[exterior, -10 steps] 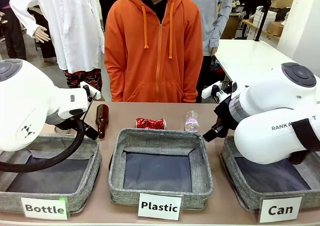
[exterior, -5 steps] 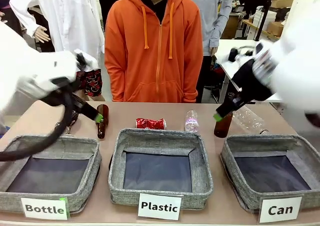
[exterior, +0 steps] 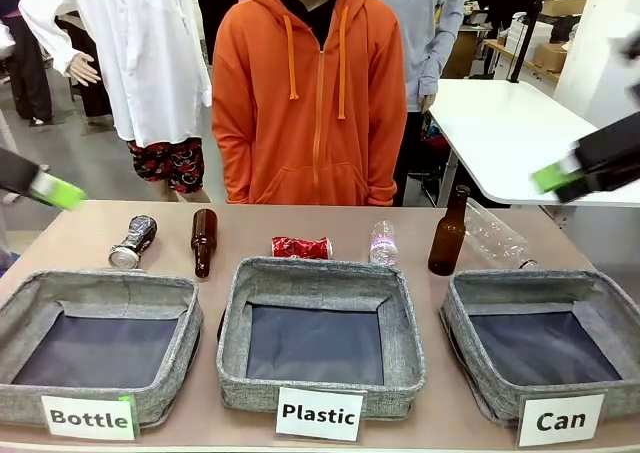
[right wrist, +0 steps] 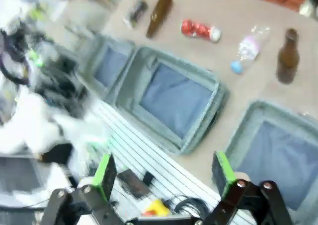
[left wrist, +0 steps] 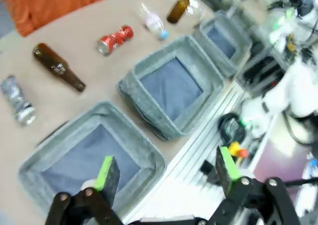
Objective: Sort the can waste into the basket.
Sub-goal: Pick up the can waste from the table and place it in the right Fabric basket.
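Left claw [left wrist: 166, 165]: jaws wide, nothing held
Right claw [right wrist: 164, 169]: jaws wide, nothing held
Red can [exterior: 301, 247]: 10 o'clock of basket [exterior: 540, 282]

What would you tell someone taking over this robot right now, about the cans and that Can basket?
Left gripper: open, empty, raised off the table.
Right gripper: open, empty, raised too.
Red crushed can lies behind the Plastic basket; black can lies behind the Bottle basket.
Can basket, on the robot's right: no can inside.
Done: nothing. Left: both cans into it.
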Available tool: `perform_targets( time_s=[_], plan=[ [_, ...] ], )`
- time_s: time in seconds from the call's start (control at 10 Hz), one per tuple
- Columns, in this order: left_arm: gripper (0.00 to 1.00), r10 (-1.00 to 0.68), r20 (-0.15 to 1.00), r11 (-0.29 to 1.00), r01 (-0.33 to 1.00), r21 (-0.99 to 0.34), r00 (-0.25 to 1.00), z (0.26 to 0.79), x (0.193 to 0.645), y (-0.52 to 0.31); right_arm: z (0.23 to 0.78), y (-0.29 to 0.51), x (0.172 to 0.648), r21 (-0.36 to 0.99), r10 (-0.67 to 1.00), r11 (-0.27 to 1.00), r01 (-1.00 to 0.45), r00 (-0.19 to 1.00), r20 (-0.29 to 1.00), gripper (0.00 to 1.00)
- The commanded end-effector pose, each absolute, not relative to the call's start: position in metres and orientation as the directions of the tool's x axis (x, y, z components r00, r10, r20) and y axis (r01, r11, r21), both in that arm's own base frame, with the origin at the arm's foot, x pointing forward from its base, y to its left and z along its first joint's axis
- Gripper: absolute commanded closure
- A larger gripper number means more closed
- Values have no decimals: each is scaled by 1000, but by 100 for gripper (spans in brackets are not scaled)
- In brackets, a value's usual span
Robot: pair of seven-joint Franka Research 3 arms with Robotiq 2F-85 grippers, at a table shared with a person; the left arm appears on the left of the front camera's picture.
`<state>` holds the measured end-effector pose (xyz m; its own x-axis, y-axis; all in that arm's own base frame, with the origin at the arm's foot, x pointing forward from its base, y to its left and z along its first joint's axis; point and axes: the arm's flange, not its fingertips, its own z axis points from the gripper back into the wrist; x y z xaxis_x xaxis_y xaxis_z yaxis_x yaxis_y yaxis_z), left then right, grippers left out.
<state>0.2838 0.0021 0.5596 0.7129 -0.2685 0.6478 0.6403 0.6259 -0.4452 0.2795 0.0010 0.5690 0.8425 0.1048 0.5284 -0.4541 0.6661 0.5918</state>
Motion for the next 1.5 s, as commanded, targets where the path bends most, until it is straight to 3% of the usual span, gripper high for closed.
perform_targets(
  time_s=[0.0, 0.2, 0.4, 0.5, 0.6, 0.7, 1.3, 1.4],
  plan=[
    [0, 87, 607, 595, 447, -668, 790, 531, 309, 95, 512, -106, 287, 806, -250, 502, -313, 840, 482, 0],
    [0, 371, 517, 509, 296, -808, 771, 489, 297, 166, 457, -162, 286, 907, -430, 349, -236, 820, 379, 0],
    [0, 510, 473, 469, 229, -853, 718, 464, 294, 178, 427, -188, 278, 925, -546, 291, -244, 752, 370, 0],
    [0, 530, 464, 469, 211, -858, 710, 460, 291, 163, 426, -187, 279, 916, -543, 324, -238, 746, 386, 0],
    [0, 533, 542, 567, 201, -799, 649, 462, 291, 149, 439, -220, 274, 934, -548, 314, -172, 771, 326, 0],
    [0, 533, 427, 452, 181, -874, 731, 466, 291, 211, 439, -220, 274, 934, -548, 314, -172, 771, 326, 0],
    [0, 536, 398, 445, 151, -882, 744, 463, 286, 211, 439, -220, 274, 934, -548, 314, -172, 771, 326, 0],
    [0, 447, 483, 536, 207, -818, 753, 478, 283, 185, 439, -220, 274, 934, -548, 314, -172, 771, 326, 0]
  ],
)
